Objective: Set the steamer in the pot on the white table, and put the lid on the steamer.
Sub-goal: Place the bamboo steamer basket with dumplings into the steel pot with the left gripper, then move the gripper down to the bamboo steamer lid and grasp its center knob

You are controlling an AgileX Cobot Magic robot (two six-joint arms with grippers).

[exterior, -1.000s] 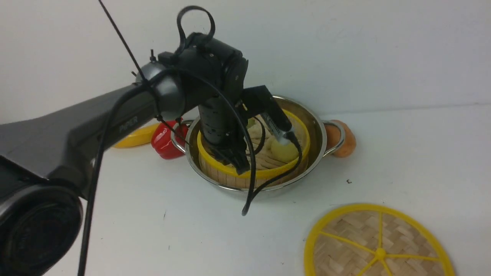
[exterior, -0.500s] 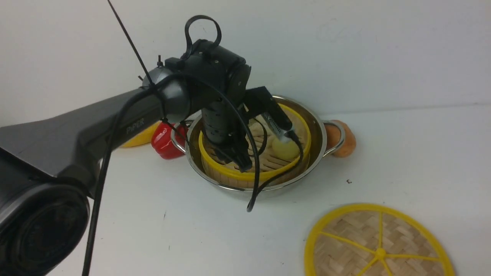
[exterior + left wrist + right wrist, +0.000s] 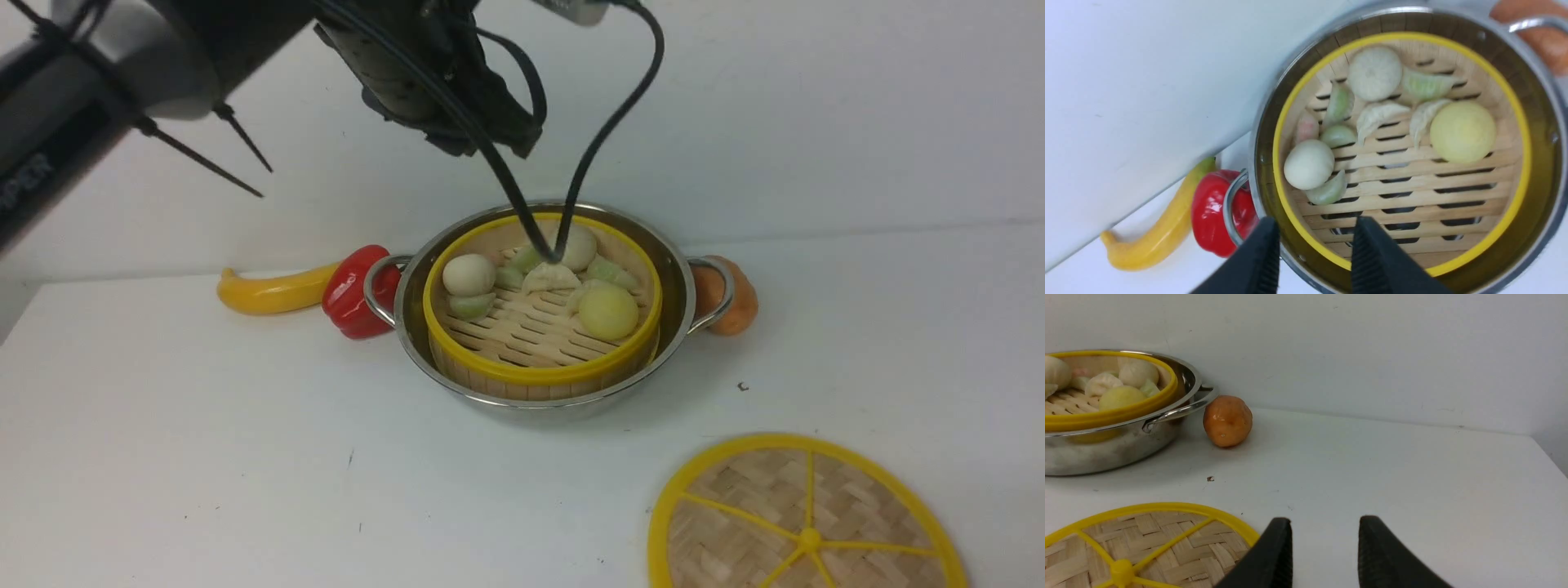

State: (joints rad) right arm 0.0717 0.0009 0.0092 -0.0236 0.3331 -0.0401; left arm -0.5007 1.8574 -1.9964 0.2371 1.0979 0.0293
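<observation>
1. The left gripper [image 3: 1316, 228] hangs above the pot [image 3: 678, 314], its 2 fingers released and apart, with nothing between them.
2. The right gripper [image 3: 1325, 522] also has its 2 fingers parted and grasps nothing.
3. Below the left fingers, the steamer [image 3: 540, 376] sits upright inside the pot, its yellow rim showing all the way round and its top uncovered.
4. In the steamer lie 3 round buns: 2 white [image 3: 1309, 164] [image 3: 1375, 73] and 1 yellow [image 3: 1463, 132].
5. With them are 4 green dumplings [image 3: 1426, 85], 2 pale dumplings [image 3: 1380, 116] and 1 pink piece [image 3: 1307, 127], all on the slatted floor, part of which is bare.
6. The pot has 2 loop handles [image 3: 380, 290] [image 3: 718, 302] and stands on the table [image 3: 245, 457], well apart from the right fingers.
7. The lid [image 3: 739, 486] lies flat on the table, near the right fingers and well apart from the left ones; its 5 spokes meet at 1 knob [image 3: 809, 540].
8. Farther from the right fingers than the lid, 1 orange lump [image 3: 735, 298] rests beside the pot.
9. Past the pot's other handle from the lump are 1 red pepper [image 3: 355, 298] and 1 banana [image 3: 277, 292], lower than the left fingers.
</observation>
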